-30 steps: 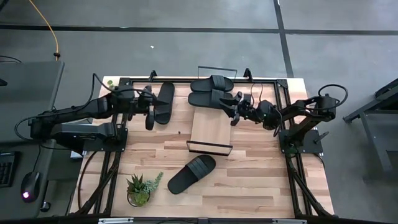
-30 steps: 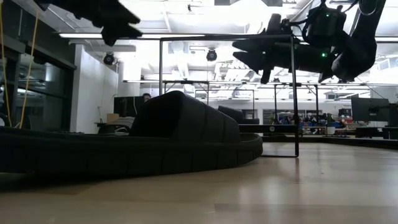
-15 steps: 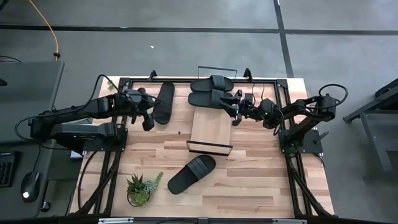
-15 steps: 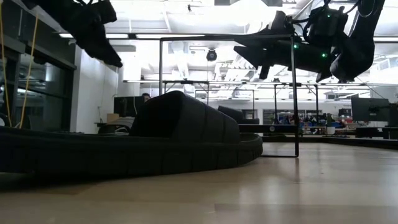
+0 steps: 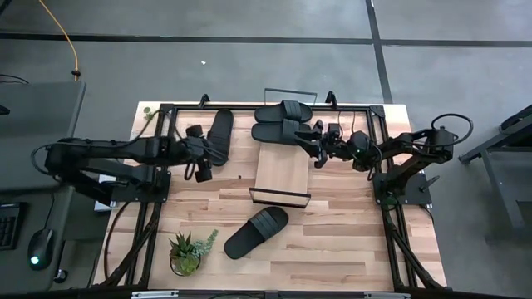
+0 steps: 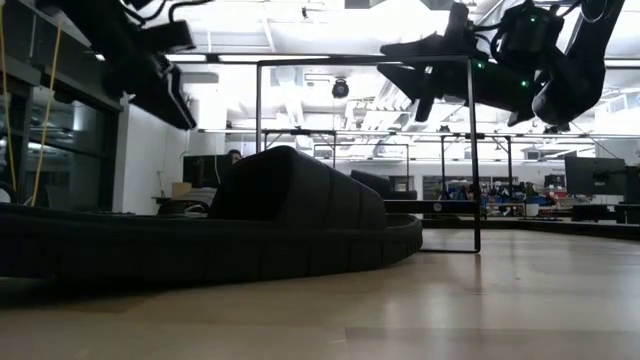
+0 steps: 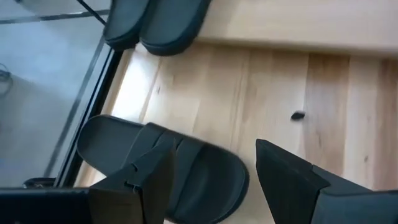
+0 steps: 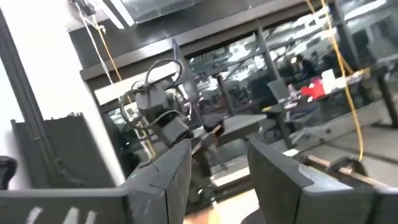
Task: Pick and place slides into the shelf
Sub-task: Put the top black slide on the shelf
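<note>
Two slides (image 5: 283,121) lie on the shelf (image 5: 283,170); left gripper (image 5: 202,165), fingers apart, has dropped beside a third slide (image 5: 219,136). Right gripper (image 5: 318,144) stays raised, fingers apart, empty. No legible writing.

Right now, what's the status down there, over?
Left gripper open above a slide lying off the shelf. Right gripper open, empty, beside two shelved slides. Fourth slide on table. Nothing in the way.

Two slides (image 5: 281,121) lie side by side on the shelf (image 5: 281,173) — a third (image 5: 219,135) left of it, a fourth (image 5: 256,232) before it, beside a potted plant (image 5: 185,252).
</note>
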Robot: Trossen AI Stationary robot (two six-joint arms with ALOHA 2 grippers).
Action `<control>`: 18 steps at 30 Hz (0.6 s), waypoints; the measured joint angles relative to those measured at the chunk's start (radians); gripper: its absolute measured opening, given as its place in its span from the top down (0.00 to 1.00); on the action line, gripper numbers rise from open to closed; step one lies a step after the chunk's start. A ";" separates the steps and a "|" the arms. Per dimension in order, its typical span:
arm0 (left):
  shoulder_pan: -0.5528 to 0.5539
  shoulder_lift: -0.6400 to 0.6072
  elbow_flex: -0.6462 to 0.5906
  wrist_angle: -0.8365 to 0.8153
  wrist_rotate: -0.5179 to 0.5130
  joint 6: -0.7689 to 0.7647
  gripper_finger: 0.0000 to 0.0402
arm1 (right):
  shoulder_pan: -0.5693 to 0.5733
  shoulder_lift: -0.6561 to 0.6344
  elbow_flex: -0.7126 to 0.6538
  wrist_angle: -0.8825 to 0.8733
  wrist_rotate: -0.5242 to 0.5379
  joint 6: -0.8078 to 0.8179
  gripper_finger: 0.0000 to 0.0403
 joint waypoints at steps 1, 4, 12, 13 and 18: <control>-0.010 0.019 0.000 -0.004 -0.015 0.003 0.49 | 0.000 0.000 0.000 -0.006 -0.003 0.011 0.63; -0.035 0.081 0.000 -0.011 -0.038 0.020 0.49 | 0.000 0.000 0.000 -0.030 -0.005 0.033 0.63; -0.056 0.256 0.000 -0.010 -0.108 0.062 0.49 | 0.002 0.001 0.000 -0.045 -0.005 0.071 0.63; -0.056 0.279 0.000 -0.004 -0.125 0.070 0.49 | 0.002 0.001 0.000 -0.046 -0.005 0.071 0.63; -0.056 0.373 0.000 0.005 -0.207 0.110 0.49 | 0.002 0.001 0.000 -0.049 -0.002 0.069 0.63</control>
